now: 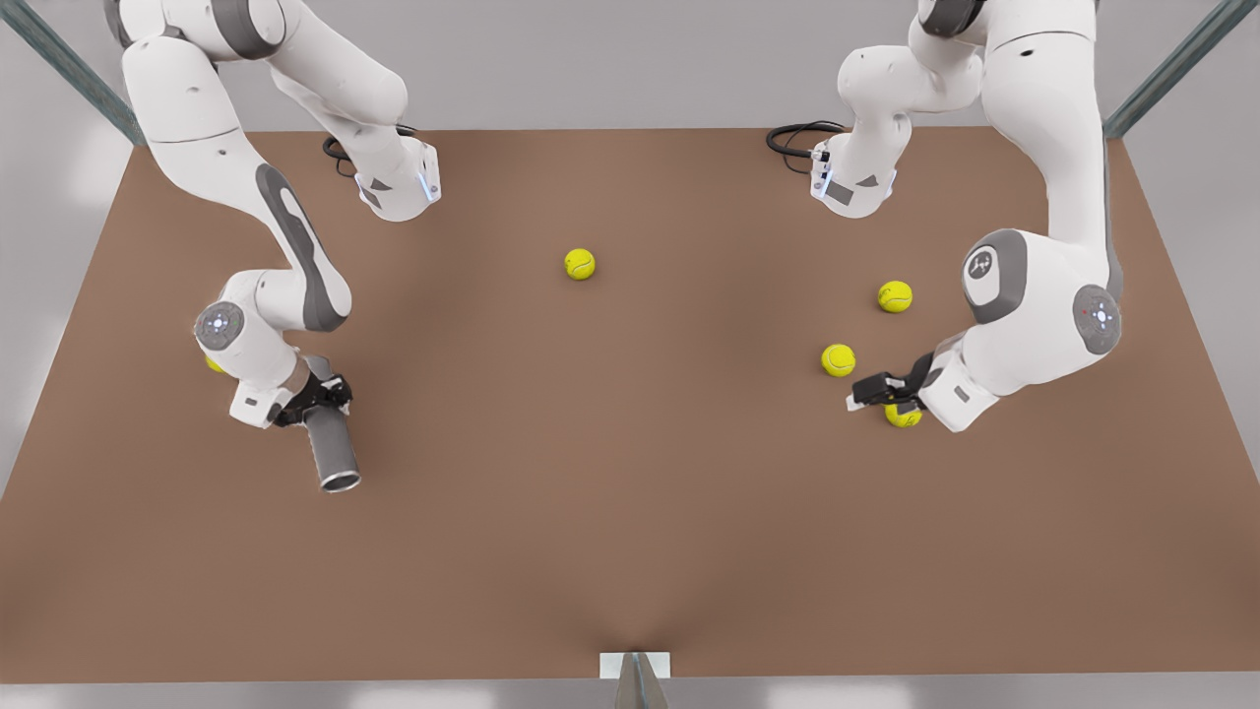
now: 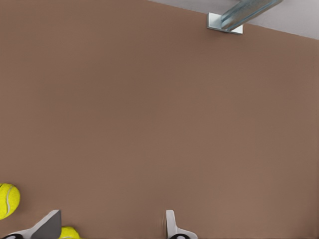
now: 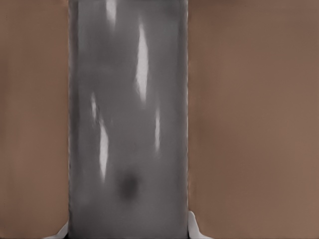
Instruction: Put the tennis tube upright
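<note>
The tennis tube (image 1: 332, 448) is a grey metallic cylinder near the front view's left, tilted, its silvery open rim toward the table's front edge. My right gripper (image 1: 313, 397) is shut on its upper part. In the right wrist view the tennis tube (image 3: 128, 119) runs between the white fingertips (image 3: 196, 228) of the right gripper (image 3: 128, 231). My left gripper (image 1: 871, 392) waits low at the front view's right, open, beside a tennis ball (image 1: 903, 417). The left wrist view has the left gripper (image 2: 110, 226) with its fingers (image 2: 172, 226) wide apart and nothing between them.
Four more tennis balls lie on the brown table (image 1: 630, 512): one mid-table (image 1: 580, 264), two at the right (image 1: 895, 296) (image 1: 838, 359), one at the left partly hidden by my right arm. In the left wrist view two balls (image 2: 7, 200) (image 2: 69, 232) sit beside the fingers. A metal bracket (image 1: 635, 670) stands at the front edge.
</note>
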Robot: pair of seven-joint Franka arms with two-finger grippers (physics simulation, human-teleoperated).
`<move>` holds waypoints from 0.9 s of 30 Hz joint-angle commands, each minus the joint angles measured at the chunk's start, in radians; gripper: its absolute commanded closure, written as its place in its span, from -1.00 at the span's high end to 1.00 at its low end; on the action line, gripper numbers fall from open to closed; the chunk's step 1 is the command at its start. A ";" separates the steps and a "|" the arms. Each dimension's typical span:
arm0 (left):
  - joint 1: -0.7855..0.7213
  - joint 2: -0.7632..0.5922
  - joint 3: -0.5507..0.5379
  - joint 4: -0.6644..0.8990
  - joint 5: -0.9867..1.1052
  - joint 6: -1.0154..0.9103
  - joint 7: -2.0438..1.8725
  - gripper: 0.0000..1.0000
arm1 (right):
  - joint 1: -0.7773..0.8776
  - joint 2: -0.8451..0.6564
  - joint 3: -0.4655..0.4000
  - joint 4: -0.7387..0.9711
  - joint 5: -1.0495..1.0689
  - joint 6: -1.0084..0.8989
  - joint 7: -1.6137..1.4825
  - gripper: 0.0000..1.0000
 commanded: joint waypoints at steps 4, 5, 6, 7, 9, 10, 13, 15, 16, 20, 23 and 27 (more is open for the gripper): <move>0.003 0.042 0.000 0.041 -0.155 0.002 -0.008 0.99 | 0.123 0.016 0.000 0.075 -0.003 -0.059 0.001 0.46; 0.005 0.048 0.000 0.041 -0.186 0.000 -0.008 0.99 | 0.164 0.031 0.000 0.106 -0.003 -0.073 0.001 0.46; 0.005 0.050 0.000 0.039 -0.186 0.000 -0.006 0.99 | 0.212 0.042 0.000 0.124 0.008 -0.076 0.001 0.46; 0.002 0.056 0.000 0.041 -0.186 0.002 -0.006 0.99 | 0.249 0.060 -0.002 0.160 0.009 -0.091 0.001 0.46; 0.005 0.070 -0.002 0.041 -0.189 0.008 -0.006 0.99 | 0.319 0.071 -0.002 0.192 0.009 -0.097 0.001 0.46; 0.005 0.076 0.000 0.041 -0.204 0.014 -0.006 0.99 | 0.359 0.071 -0.002 0.198 0.009 -0.094 0.001 0.47; 0.010 0.096 0.000 0.041 -0.250 0.017 0.008 0.99 | 0.505 0.111 -0.004 0.290 0.011 -0.134 0.014 0.48; 0.008 0.102 0.000 0.041 -0.250 0.017 0.006 0.99 | 0.591 0.154 -0.007 0.360 0.011 -0.160 0.009 0.51; 0.003 0.099 -0.002 0.044 -0.253 0.017 0.000 0.99 | 0.640 0.183 -0.010 0.397 0.011 -0.169 0.014 0.48; 0.011 0.111 -0.002 0.044 -0.285 0.017 0.005 0.99 | 0.835 0.276 -0.079 0.515 0.011 -0.169 0.015 0.48; 0.013 0.111 -0.002 0.044 -0.285 0.017 0.008 0.99 | 0.910 0.349 -0.103 0.624 0.000 -0.192 0.006 0.48; 0.010 0.108 -0.002 0.044 -0.282 0.015 0.011 0.99 | 0.939 0.448 -0.097 0.778 -0.112 -0.237 -0.049 0.48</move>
